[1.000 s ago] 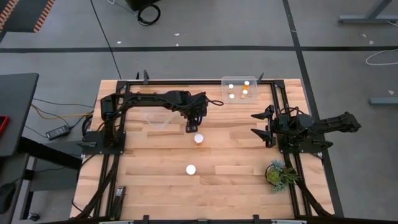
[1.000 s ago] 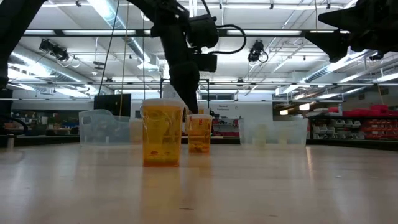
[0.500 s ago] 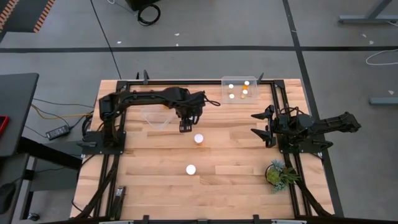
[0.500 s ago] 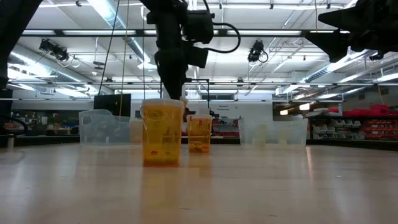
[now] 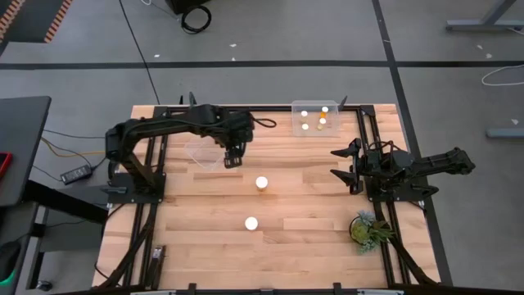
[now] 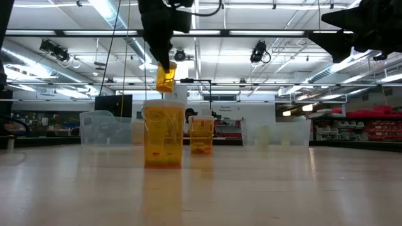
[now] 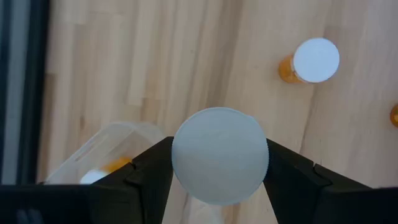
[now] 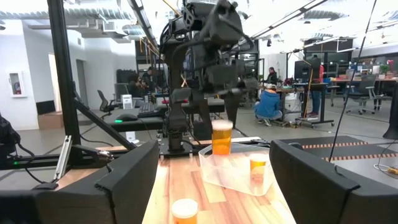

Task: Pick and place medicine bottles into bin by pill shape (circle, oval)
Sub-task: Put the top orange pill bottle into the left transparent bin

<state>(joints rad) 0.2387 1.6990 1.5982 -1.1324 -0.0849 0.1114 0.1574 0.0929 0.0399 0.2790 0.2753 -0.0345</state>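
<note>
My left gripper [image 5: 232, 157] is shut on an orange medicine bottle [image 6: 165, 79] with a white cap, held high above the table beside the clear left bin [image 5: 205, 154]. One bottle [image 7: 93, 176] lies in that bin. Two more bottles [image 5: 262, 183] [image 5: 251, 222] stand upright on their bases mid-table. A second clear bin [image 5: 315, 119] at the far edge holds several bottles. My right gripper [image 5: 337, 164] waits open at the table's right side, off the surface. My left gripper pinches the bottle at its top, one finger [image 7: 149, 177] on each side of the round white cap [image 7: 183, 163]. The fingers come from above, pointing steeply down. The orange body [image 6: 166, 81] hangs below them, slightly tilted and lifted clear of the table.
A small green potted plant [image 5: 368, 229] stands near the right front corner. Black frame rails [image 5: 155, 205] run along the table's edges. Bare wood lies between the two standing bottles and the near edge.
My left gripper has risen with the bottle, lifting it clear of the table, and has moved toward the table's left and far edges, ending beside the left bin. The two standing bottles have stayed put.
</note>
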